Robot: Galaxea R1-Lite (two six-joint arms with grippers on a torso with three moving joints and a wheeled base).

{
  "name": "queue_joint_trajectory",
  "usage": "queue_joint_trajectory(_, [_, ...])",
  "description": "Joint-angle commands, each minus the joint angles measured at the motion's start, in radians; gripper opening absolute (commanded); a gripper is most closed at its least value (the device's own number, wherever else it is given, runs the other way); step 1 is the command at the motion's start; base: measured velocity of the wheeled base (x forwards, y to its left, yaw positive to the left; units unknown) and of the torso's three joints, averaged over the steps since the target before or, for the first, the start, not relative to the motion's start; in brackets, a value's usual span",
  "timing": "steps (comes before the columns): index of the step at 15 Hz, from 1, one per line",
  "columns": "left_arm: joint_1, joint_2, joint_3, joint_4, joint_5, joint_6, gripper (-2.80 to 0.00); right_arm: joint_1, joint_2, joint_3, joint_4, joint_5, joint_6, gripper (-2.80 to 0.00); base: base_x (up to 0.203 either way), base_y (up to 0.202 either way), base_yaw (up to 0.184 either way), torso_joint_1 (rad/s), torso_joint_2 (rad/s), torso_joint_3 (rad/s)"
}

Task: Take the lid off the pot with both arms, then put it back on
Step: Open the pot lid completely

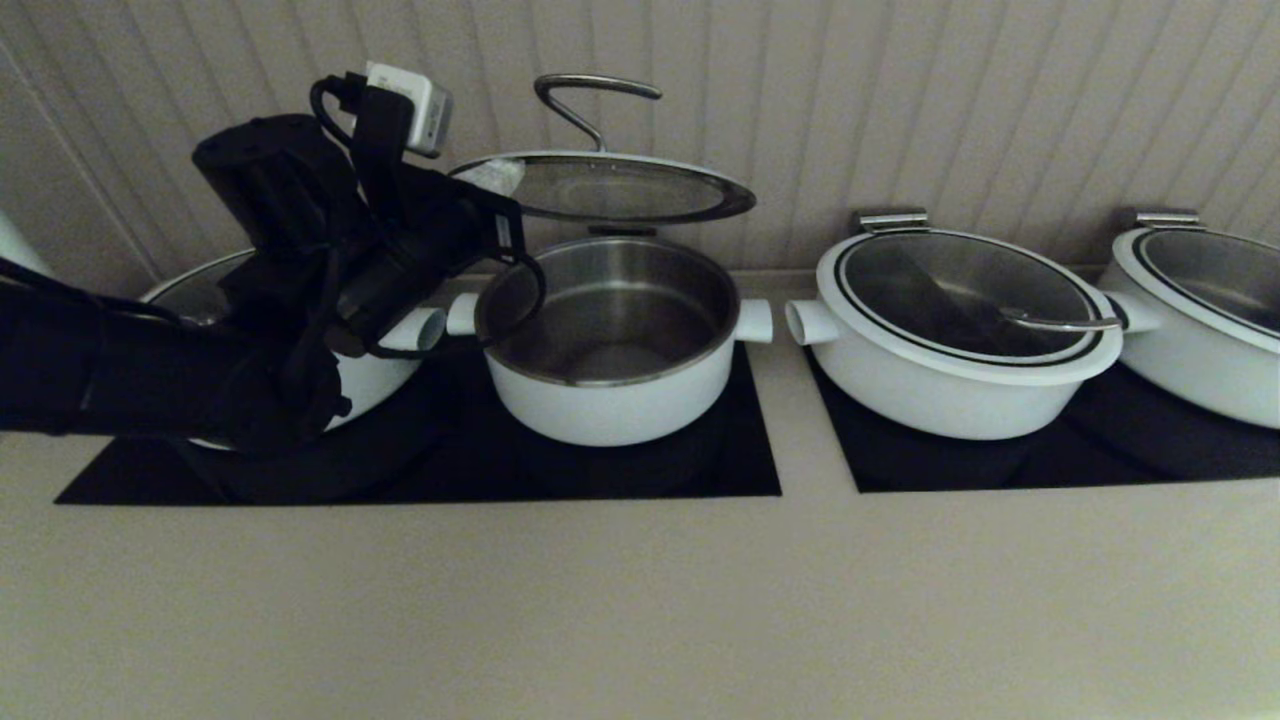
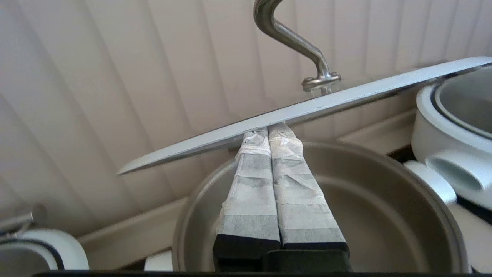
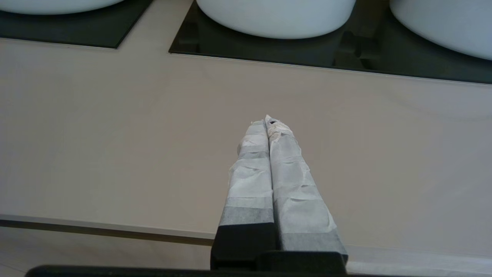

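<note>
The glass lid with its curved steel handle is raised above the open pot, roughly level in the head view. My left gripper is at the lid's left edge. In the left wrist view its fingers lie shut together, with the tips pressed under the lid's rim and the steel pot below. The lid is not between the fingers. My right gripper is shut and empty, low over the bare counter in front of the hobs, and is out of the head view.
A wider lidded white pot stands to the right and another at the far right. A third sits behind my left arm. All stand on black hob plates. The ribbed wall is close behind.
</note>
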Motion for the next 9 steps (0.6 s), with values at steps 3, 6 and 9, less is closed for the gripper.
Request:
queue_joint_trajectory(3, [-0.001, 0.015, -0.045, -0.007, -0.002, 0.003, -2.8, 0.0, 0.001, 0.0, 0.0, 0.001, -0.001, -2.8, 0.0, 0.0, 0.0, 0.0, 0.0, 0.0])
queue_joint_trajectory(6, [0.0, 0.012, -0.045, -0.011, 0.0, 0.003, -2.8, 0.0, 0.001, 0.0, 0.0, 0.001, -0.001, -2.8, 0.0, 0.0, 0.0, 0.0, 0.0, 0.0])
queue_joint_trajectory(9, [0.0, 0.032, -0.072, -0.036, -0.002, 0.004, -2.8, 0.0, 0.001, 0.0, 0.0, 0.001, -0.001, -2.8, 0.0, 0.0, 0.0, 0.0, 0.0, 0.0])
